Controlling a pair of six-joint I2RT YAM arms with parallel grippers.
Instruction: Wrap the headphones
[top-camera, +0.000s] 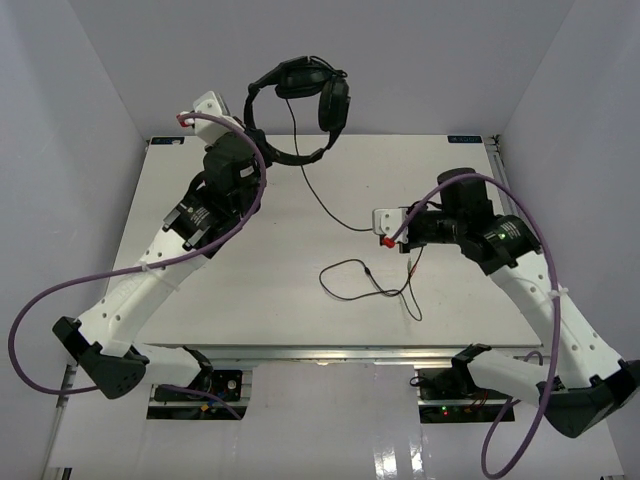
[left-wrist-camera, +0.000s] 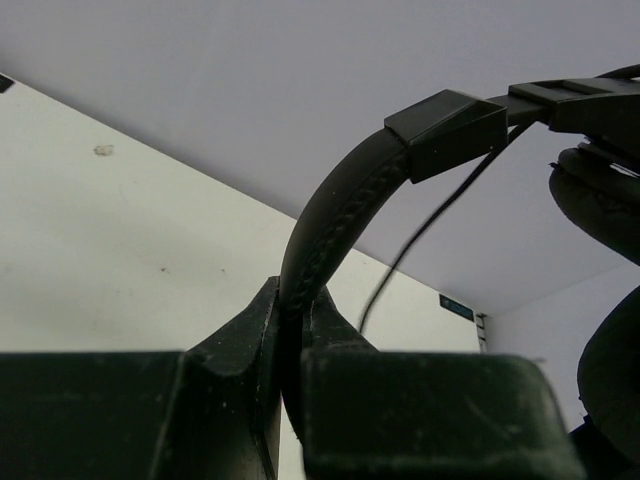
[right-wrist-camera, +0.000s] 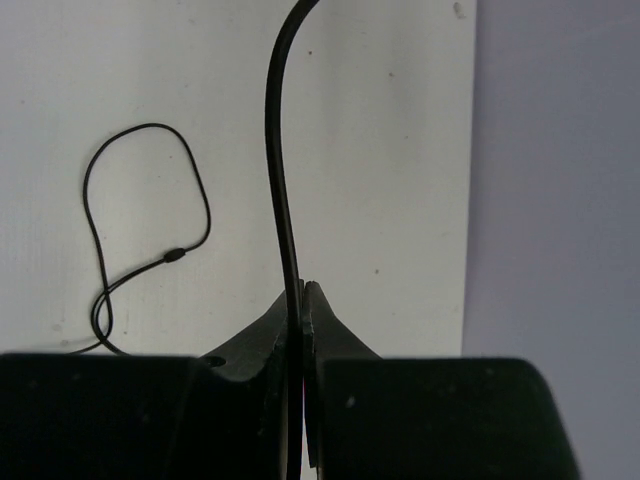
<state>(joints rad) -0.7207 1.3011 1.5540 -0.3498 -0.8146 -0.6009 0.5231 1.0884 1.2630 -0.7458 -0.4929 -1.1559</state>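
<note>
The black headphones (top-camera: 300, 100) hang in the air above the table's far edge. My left gripper (top-camera: 266, 150) is shut on the padded headband (left-wrist-camera: 330, 220), which rises from between its jaws. An ear cup (left-wrist-camera: 600, 200) shows at the right of the left wrist view. The thin black cable (top-camera: 312, 185) runs from the headset down to my right gripper (top-camera: 373, 228). That gripper (right-wrist-camera: 302, 295) is shut on the cable (right-wrist-camera: 275, 150) over the middle right of the table. The rest of the cable lies in a loose loop (top-camera: 350, 280) on the table, also seen as the loop (right-wrist-camera: 150, 200) in the right wrist view.
The white table (top-camera: 250, 300) is closed in by pale walls on the left, back and right. Thick purple robot cables (top-camera: 60, 290) curve off both arms, one (top-camera: 535, 225) over the right arm. The table's right edge (right-wrist-camera: 474, 150) lies well away from my right gripper.
</note>
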